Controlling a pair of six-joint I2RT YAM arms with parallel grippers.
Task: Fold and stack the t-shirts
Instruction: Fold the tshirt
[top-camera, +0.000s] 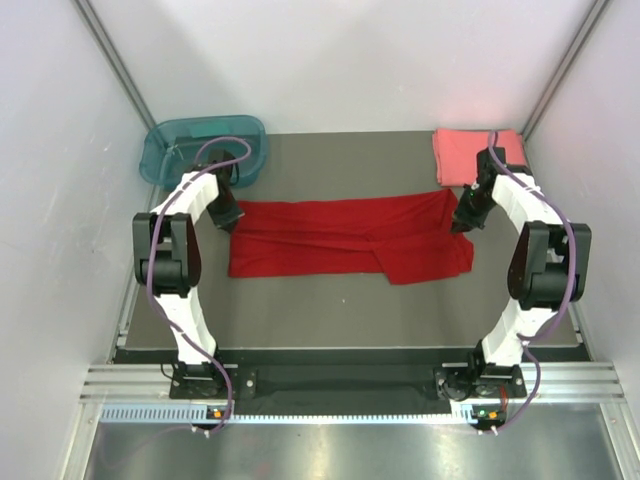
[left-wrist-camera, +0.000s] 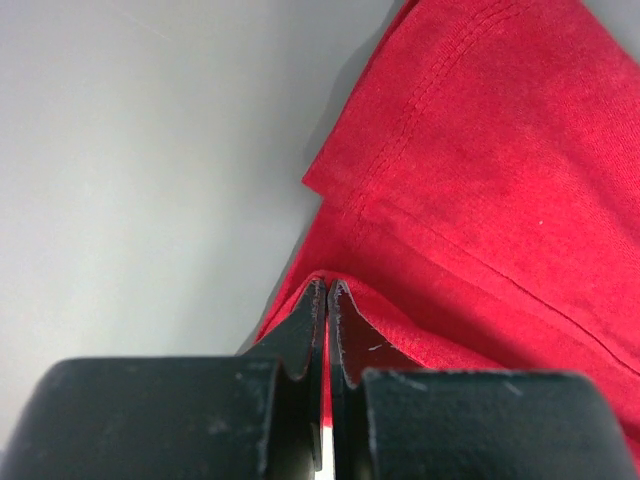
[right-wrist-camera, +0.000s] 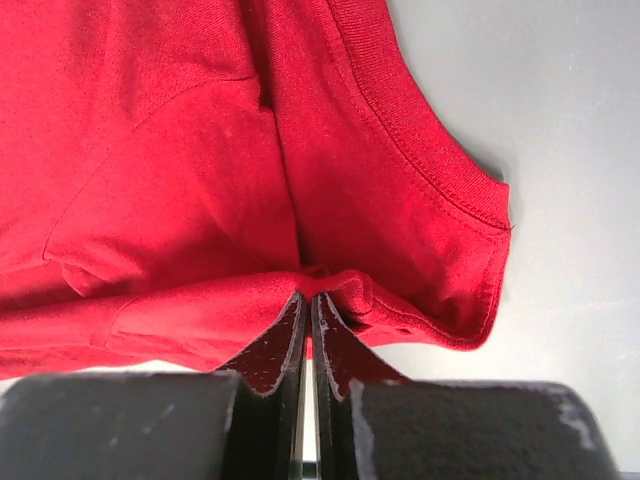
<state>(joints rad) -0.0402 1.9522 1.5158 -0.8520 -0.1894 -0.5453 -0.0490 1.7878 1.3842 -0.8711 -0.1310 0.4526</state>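
Note:
A deep red t-shirt (top-camera: 350, 237) lies stretched crosswise over the middle of the grey table, folded lengthwise into a long band. My left gripper (top-camera: 228, 217) is shut on its left end; the wrist view shows red cloth (left-wrist-camera: 480, 180) pinched between the black fingers (left-wrist-camera: 300, 335). My right gripper (top-camera: 466, 216) is shut on its right end, where a fold of the red t-shirt (right-wrist-camera: 200, 180) bunches at the fingertips (right-wrist-camera: 310, 300). A coral-pink t-shirt (top-camera: 462, 154) sits as a folded rectangle at the far right corner, partly behind the right arm.
A teal translucent tub (top-camera: 203, 148) stands at the far left corner, just behind the left arm. White walls close in on both sides and at the back. Bare grey table (top-camera: 330, 310) lies between the red shirt and the arm bases.

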